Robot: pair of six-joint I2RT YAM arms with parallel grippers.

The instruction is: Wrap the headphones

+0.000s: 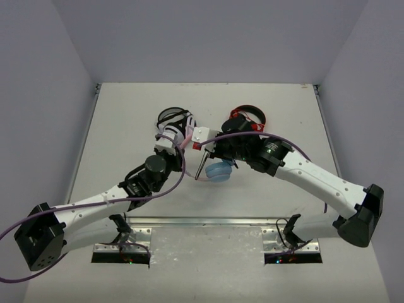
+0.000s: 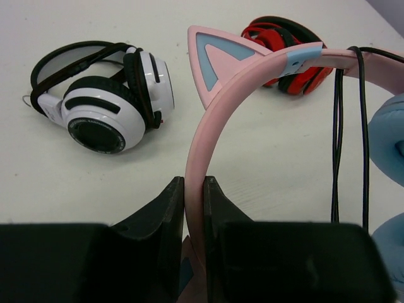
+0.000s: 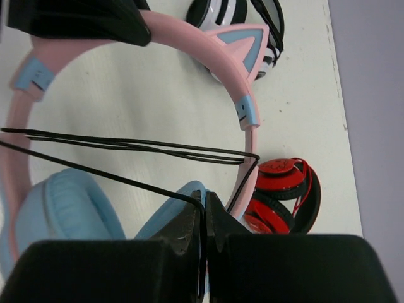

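The headphones have a pink headband [image 2: 208, 126] with a cat ear [image 2: 214, 60], light-blue earcups [image 3: 63, 211] and a thin black cable [image 3: 126, 146]. They are held above the table's middle [image 1: 218, 170]. My left gripper [image 2: 194, 184] is shut on the headband's top. My right gripper [image 3: 204, 198] is shut on the black cable, just above an earcup. A few strands of cable run across the headband [image 3: 249, 136] from side to side. The second cat ear is partly hidden.
Black-and-white headphones [image 2: 104, 95] lie on the table behind the left gripper, also seen from above [image 1: 173, 123]. Red-and-black headphones [image 3: 284, 196] lie at the back right [image 1: 246, 117]. The white table [image 1: 126, 113] is walled on three sides.
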